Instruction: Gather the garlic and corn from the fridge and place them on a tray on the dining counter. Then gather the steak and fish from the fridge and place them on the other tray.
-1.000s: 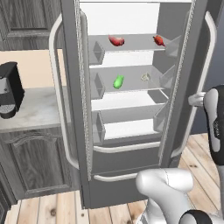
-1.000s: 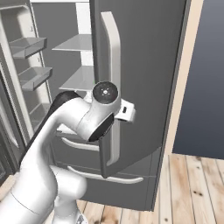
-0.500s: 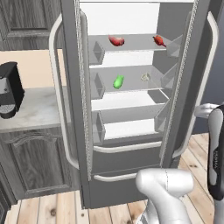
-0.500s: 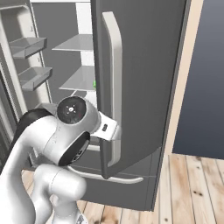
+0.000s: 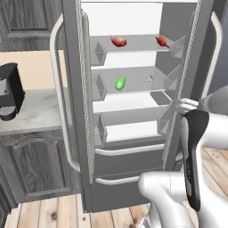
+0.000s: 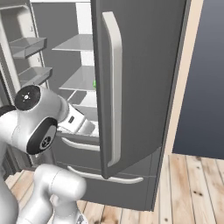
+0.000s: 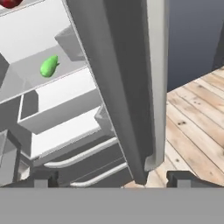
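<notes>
The fridge [image 5: 133,187] stands with both doors open. On its middle shelf lie the light-green corn [image 5: 120,83] [image 7: 49,65] and, to its right, the small off-white garlic [image 5: 147,79]. Two red pieces rest on the shelf above, one on the left [image 5: 118,41] and one on the right [image 5: 162,41]; which is the steak and which the fish I cannot tell. My gripper [image 7: 113,179] is open and holds nothing, to the left of the right door's handle [image 7: 157,78] [image 6: 113,87]. The trays and the dining counter are out of view.
The open right door [image 6: 140,87] stands close to my arm's right side. The left door [image 5: 73,89] swings out toward a wall counter [image 5: 35,116] carrying a black coffee machine [image 5: 9,91]. Wooden floor [image 6: 192,183] lies free to the right of the fridge.
The gripper has opened and come off the right door's handle. The arm has drawn back to the left, away from the handle. The food on the shelves has not moved.
</notes>
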Tool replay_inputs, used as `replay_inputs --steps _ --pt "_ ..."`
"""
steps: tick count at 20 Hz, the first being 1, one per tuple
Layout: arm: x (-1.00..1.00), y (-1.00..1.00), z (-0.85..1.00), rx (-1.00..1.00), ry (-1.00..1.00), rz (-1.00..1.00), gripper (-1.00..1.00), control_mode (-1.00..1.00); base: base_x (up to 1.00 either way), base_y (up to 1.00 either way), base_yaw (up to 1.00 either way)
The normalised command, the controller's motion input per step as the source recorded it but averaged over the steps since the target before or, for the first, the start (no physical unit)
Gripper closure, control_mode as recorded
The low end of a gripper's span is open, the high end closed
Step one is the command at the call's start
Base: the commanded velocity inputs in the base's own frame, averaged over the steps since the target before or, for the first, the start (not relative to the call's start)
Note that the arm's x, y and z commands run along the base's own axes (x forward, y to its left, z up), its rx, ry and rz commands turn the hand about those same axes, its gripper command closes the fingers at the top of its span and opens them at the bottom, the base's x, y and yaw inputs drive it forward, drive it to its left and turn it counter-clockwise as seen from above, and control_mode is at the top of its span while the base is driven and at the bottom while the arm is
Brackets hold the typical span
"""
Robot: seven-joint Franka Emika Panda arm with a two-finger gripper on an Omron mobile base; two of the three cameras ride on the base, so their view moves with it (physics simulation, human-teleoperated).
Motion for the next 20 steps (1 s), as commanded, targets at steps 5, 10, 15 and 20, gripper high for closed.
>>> replay_inputs --steps 5,10,15,20 --pt "0.39 0.45 0.31 0.17 0.0 -0.31 -1.0 -1.0 0.0 0.0 0.0" --pt "0.66 0.17 0.02 0.27 0.01 -0.27 -1.0 -1.0 0.0 0.0 0.0" --pt "0.68 -0.01 -0.08 0.35 -0.07 -0.11 -1.0 -1.0 0.0 0.0 0.0" --pt "0.66 0.21 -0.07 0.29 -0.19 -0.16 -1.0 -1.0 0.0 0.0 0.0"
